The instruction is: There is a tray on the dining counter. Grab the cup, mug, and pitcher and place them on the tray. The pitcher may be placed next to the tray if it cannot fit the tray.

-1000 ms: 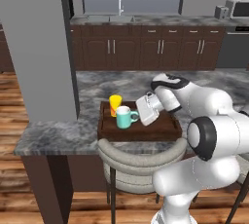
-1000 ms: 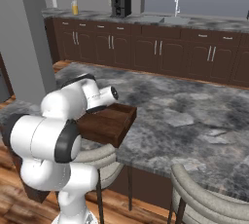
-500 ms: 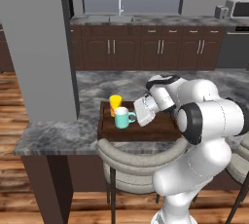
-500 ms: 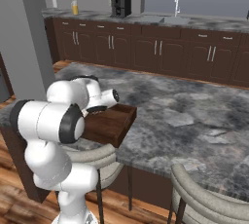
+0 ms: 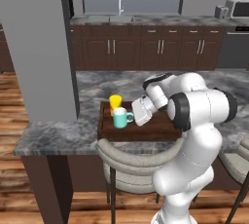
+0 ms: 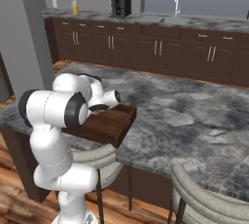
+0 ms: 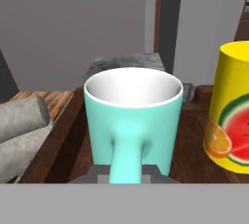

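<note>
The dark wooden tray [image 5: 155, 129] lies on the marbled dining counter [image 5: 58, 133]. On its left part stand the yellow cup [image 5: 115, 102] and, just in front of it, the teal mug [image 5: 119, 118]. My gripper [image 5: 132, 117] reaches in from the right and is shut on the mug's handle. In the hand view the mug [image 7: 133, 113] is close ahead, its handle toward me between the fingertips of the gripper [image 7: 125, 174], and the cup [image 7: 233, 108] stands to its right. The pitcher [image 6: 74, 7] stands far off on the back counter.
A grey pillar [image 5: 39, 47] rises at the counter's left end. Grey stools [image 5: 136, 162] [image 6: 209, 198] stand along the near side. The back counter holds a faucet [image 5: 120, 6], a coffee machine [image 6: 120, 5] and a microwave [image 5: 238, 8].
The hand has slid a little to the left over the tray with the mug, bringing it nearer the cup. My elbow has swung inward.
</note>
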You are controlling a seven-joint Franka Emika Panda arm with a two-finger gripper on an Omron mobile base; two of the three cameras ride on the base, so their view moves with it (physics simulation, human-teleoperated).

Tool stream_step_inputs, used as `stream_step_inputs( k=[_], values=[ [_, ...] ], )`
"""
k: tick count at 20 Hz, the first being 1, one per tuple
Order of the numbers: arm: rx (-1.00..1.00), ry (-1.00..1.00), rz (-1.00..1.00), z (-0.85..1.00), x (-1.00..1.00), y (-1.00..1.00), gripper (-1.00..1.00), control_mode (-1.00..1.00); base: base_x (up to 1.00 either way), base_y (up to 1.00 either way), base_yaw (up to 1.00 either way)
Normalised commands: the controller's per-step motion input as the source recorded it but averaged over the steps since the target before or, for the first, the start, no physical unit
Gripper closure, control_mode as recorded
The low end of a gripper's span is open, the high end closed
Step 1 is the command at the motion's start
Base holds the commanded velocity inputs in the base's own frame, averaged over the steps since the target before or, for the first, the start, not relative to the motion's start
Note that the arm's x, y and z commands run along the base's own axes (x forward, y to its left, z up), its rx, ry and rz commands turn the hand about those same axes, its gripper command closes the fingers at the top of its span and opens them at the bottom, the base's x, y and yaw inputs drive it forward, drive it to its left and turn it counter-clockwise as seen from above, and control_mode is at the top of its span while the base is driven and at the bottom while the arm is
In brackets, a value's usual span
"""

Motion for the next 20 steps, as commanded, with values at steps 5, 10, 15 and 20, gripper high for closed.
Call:
stream_step_inputs(
  k=[5,10,15,20],
  values=[
    [0.00,0.00,0.00,-0.18,0.14,0.16,1.00,-1.00,0.00,0.00,0.00],
    [0.00,0.00,0.00,-0.11,0.20,0.22,1.00,-1.00,0.00,0.00,0.00],
    [0.00,0.00,0.00,-0.02,0.01,0.09,1.00,-1.00,0.00,0.00,0.00],
    [0.00,0.00,0.00,0.00,0.00,0.00,1.00,-1.00,0.00,0.00,0.00]
  ],
)
